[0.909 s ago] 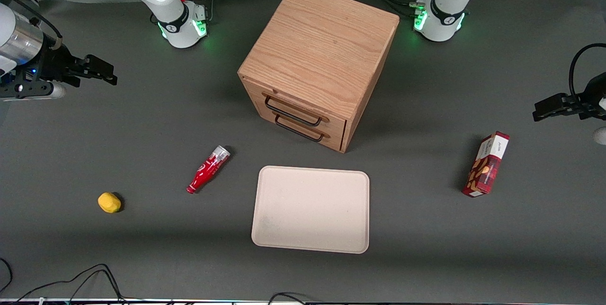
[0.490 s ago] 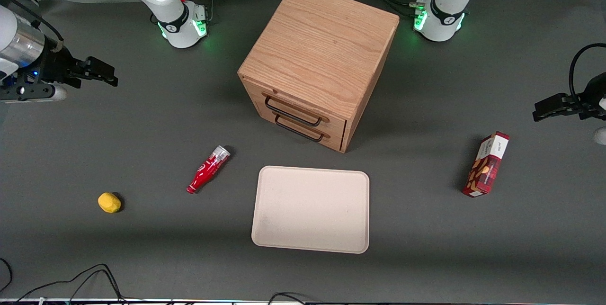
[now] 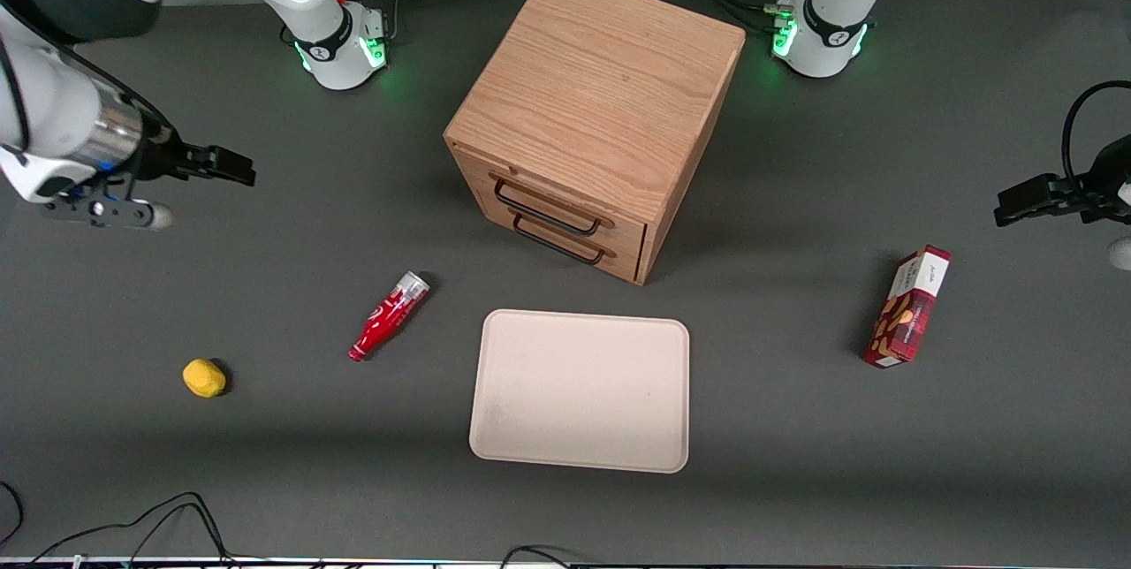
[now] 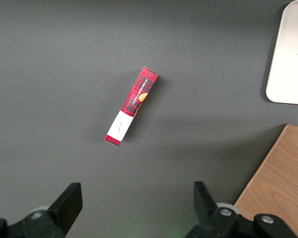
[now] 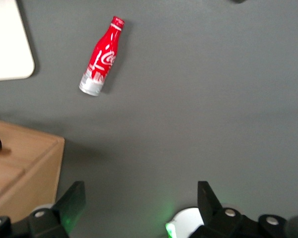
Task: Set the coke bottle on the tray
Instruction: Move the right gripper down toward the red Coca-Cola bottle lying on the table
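The coke bottle (image 3: 389,315) lies on its side on the grey table beside the tray (image 3: 580,390), its red cap nearer the front camera and its silvery base toward the cabinet. It also shows in the right wrist view (image 5: 101,55), with a corner of the tray (image 5: 7,44). My gripper (image 3: 231,170) hangs open and empty above the table toward the working arm's end, farther from the front camera than the bottle and well apart from it. Its fingers (image 5: 72,201) stand wide apart with nothing between them.
A wooden two-drawer cabinet (image 3: 594,118) stands mid-table, farther from the front camera than the tray. A yellow lemon (image 3: 203,377) lies toward the working arm's end. A red snack box (image 3: 908,307) lies toward the parked arm's end. Cables run along the front edge.
My gripper has moved a little toward the middle of the table and nearer the front camera, closing some distance to the bottle. Bottle and tray have not moved.
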### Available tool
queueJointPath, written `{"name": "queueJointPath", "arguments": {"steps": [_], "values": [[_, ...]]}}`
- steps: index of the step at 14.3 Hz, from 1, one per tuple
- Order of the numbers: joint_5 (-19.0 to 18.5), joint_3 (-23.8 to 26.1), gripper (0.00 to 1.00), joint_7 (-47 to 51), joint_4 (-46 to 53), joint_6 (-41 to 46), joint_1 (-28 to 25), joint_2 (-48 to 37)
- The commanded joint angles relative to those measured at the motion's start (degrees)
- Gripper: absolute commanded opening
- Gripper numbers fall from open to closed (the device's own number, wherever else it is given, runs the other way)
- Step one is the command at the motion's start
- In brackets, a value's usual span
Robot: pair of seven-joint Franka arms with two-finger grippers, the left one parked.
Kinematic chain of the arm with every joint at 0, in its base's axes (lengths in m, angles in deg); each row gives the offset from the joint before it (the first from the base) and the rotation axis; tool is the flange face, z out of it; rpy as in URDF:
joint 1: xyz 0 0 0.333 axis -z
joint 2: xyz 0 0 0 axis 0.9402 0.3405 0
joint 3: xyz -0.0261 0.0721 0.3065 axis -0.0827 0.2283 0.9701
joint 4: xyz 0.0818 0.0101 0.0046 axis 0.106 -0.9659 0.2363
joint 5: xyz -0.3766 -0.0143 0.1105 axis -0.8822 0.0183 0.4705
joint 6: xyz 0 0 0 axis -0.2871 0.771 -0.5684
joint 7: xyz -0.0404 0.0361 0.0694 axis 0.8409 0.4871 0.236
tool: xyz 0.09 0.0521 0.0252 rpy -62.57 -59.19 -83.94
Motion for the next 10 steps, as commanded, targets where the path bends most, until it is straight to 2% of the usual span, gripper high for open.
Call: {"name": "queueJointPath", "arguments": {"steps": [1,4,10], "values": [[0.9,2.8,1.00,11.7,1.9,-3.9,-0.3,5.2],[0.8,5.1,1.00,22.1,-0.8,-12.6,-0.3,8.4],[-0.3,7.4,1.00,30.5,-8.5,-29.8,-0.4,13.9]]}}
